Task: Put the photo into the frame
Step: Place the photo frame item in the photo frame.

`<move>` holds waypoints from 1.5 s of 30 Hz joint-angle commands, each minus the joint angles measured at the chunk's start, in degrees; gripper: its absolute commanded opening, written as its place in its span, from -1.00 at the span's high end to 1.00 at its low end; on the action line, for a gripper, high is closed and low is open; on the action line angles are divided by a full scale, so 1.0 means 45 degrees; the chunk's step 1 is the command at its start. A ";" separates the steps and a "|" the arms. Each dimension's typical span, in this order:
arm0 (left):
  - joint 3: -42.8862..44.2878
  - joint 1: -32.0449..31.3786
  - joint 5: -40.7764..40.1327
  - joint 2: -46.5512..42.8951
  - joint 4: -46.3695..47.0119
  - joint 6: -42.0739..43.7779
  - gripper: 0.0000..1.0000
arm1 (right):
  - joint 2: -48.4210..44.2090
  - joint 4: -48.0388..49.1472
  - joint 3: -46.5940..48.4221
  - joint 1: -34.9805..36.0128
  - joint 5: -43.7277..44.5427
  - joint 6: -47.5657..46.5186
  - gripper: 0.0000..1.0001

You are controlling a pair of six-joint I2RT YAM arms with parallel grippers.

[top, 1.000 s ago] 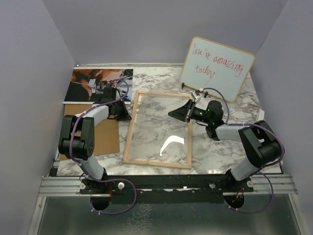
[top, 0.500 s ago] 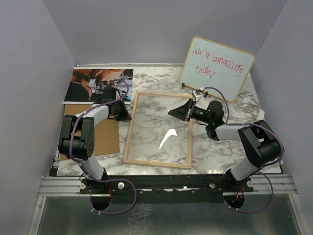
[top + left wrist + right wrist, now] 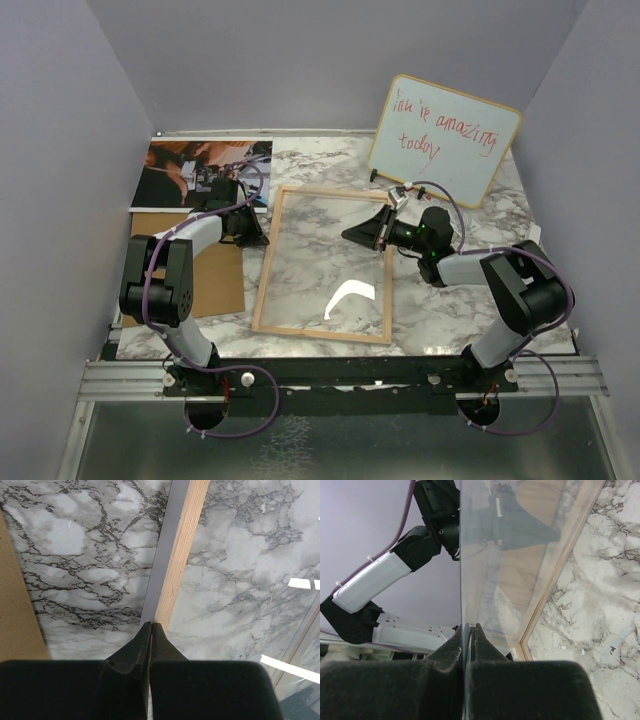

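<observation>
We find the thin-railed rectangular light-wood frame lying at the middle of the marble-patterned counter.

The large glossy photo with the dark orange-brown scene and white border lies at the far left corner, close to the frame. The plain brown backing board lies just near of the photo, left of the frame.

The left gripper has its fingers pressed together with nothing between them. Its tip sits at the outer edge of the frame's left rail.

The right gripper reaches in over the frame's right side and pinches the edge of the clear pane. The frame's wood rail shows through the pane.

The wood-rimmed whiteboard with red writing stands tilted at the far right.
</observation>
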 commanded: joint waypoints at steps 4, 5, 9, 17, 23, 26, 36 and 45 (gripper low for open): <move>-0.0505 -0.0055 -0.0059 0.0532 -0.0446 0.0073 1.00 | 0.0136 0.0759 0.0353 0.0068 -0.0252 -0.0277 0.99; -0.0504 -0.0060 -0.0058 0.0546 -0.0446 0.0069 1.00 | 0.0112 0.0727 0.0362 0.0055 -0.0263 -0.0311 0.99; -0.0494 -0.0050 -0.0063 0.0557 -0.0445 0.0068 1.00 | 0.0107 0.1020 0.0266 0.0069 -0.0322 -0.0291 0.99; -0.0523 -0.0057 -0.0058 0.0589 -0.0446 0.0088 1.00 | 0.0168 0.1358 0.0304 0.0070 -0.0491 -0.0418 0.99; -0.0515 -0.0050 -0.0061 0.0615 -0.0446 0.0088 1.00 | 0.0304 0.1326 0.0509 0.0079 -0.0697 -0.0503 0.99; -0.0523 -0.0050 -0.0077 0.0615 -0.0441 0.0088 1.00 | 0.0423 0.1199 0.0536 0.0089 -0.0662 -0.0543 0.99; -0.0533 -0.0060 -0.0058 0.0615 -0.0445 0.0088 1.00 | 0.0833 0.0840 0.0483 0.0087 -0.0213 -0.0715 0.99; -0.0504 -0.0053 -0.0038 0.0634 -0.0446 0.0088 1.00 | 0.0647 -0.0505 0.0262 0.0080 0.0188 -0.1594 0.99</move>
